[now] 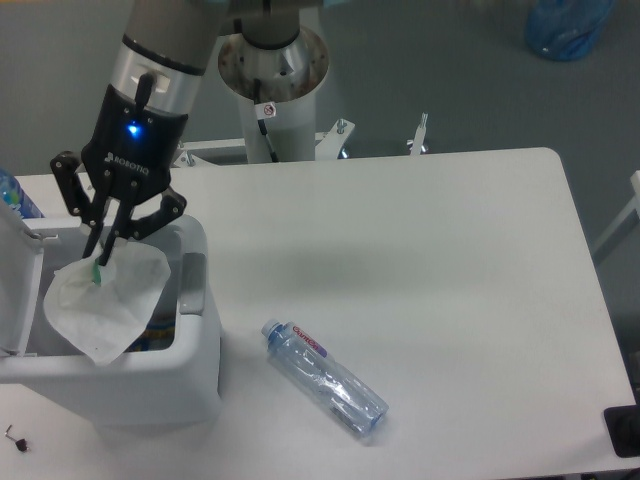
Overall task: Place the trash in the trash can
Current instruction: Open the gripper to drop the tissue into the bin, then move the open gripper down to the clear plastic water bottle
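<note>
My gripper [100,256] is shut on the top of a crumpled whitish wrapper [105,298], which hangs over the open mouth of the white trash can [200,350] at the left. The can's lid [18,290] stands open on its left side. A clear plastic bottle [325,378] with a blue cap and red-white label lies on the table, to the right of the can and well away from my gripper.
A colourful packet [155,335] shows inside the can, partly hidden by the wrapper. The arm's base column [272,90] stands behind the table's far edge. A blue bag [565,25] sits on the floor at the top right.
</note>
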